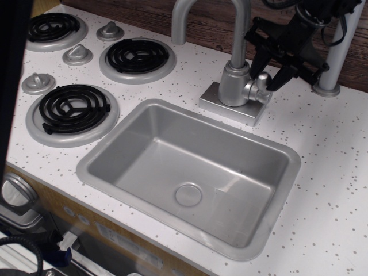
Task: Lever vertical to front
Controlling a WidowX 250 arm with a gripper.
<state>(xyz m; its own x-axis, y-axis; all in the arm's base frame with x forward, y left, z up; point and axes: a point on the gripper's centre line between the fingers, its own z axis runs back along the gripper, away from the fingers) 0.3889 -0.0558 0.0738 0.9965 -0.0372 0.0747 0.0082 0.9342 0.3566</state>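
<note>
The lever [264,79] sits on the right side of the cylindrical faucet body [234,84], joined by a short stub. Its rounded end shows between the fingers of my black gripper [269,70], pointing toward the camera. The gripper has come down from the upper right and its two fingers stand apart, one on each side of the lever. One finger [257,56] is left of it and the other lies to its right. I cannot see whether the pads touch the lever.
The tall curved spout [237,23] rises just left of the gripper. A grey sink [86,167] lies in front. Black burners [137,55] and cone knobs [77,54] are at the left. A grey post [334,57] stands right of the gripper.
</note>
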